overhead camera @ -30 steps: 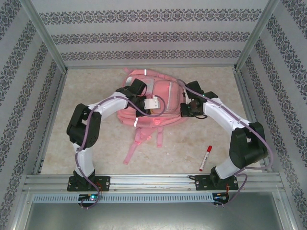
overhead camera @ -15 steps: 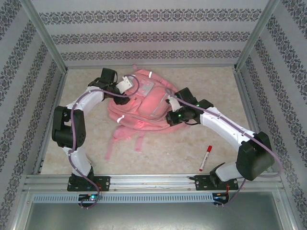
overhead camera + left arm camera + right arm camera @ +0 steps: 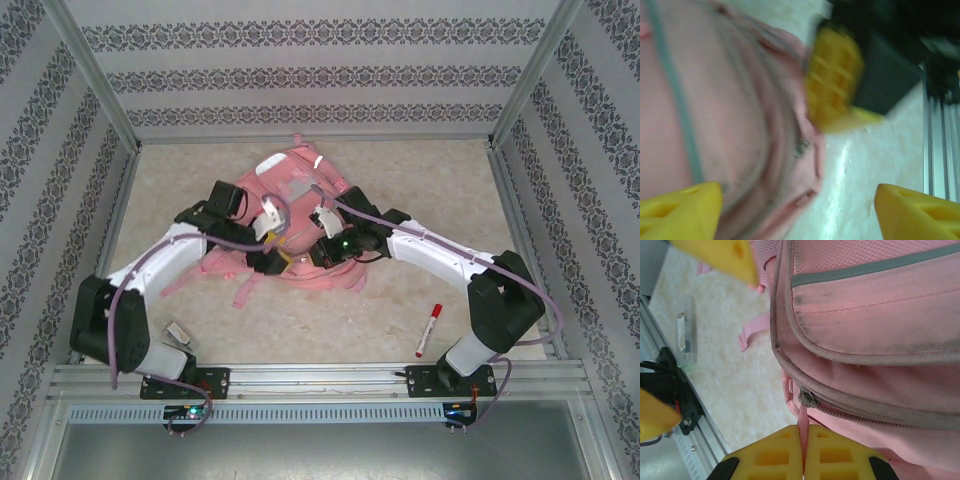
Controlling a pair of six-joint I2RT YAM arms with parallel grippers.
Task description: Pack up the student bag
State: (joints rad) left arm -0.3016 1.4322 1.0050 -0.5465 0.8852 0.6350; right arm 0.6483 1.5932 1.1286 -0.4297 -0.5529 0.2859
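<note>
- Student bag (image 3: 300,200) is seen lying flat mid-table, toward the far wall, with its straps trailing to the near left.
- Right gripper (image 3: 803,432): the jaws are pressed together on the pink zip pull tab (image 3: 803,417), just below the slider (image 3: 807,400). The zip track running off from the slider looks closed.
- Left gripper (image 3: 797,195): the fingers are spread wide and nothing is held. It is hung over the bag's near edge, just beside the right gripper. Whether the fabric is touched cannot be told.
- Step judged: a pocket is being opened so that items can be put in. Packing itself is not yet begun.
- Next move, as judged: the tab is to be drawn along the curved track. The soft fabric would likely be dragged with it, so the bag should be pinned or gripped near the slider by the left gripper first.
- Around: a red-capped marker (image 3: 428,330) is lying near the right arm's base, well apart from the bag. A small clear case (image 3: 178,333) is lying by the left arm's base.
- In the way: the two grippers are crowded at one spot, so a clash is possible. A loose strap is lying under the left arm's reach.
</note>
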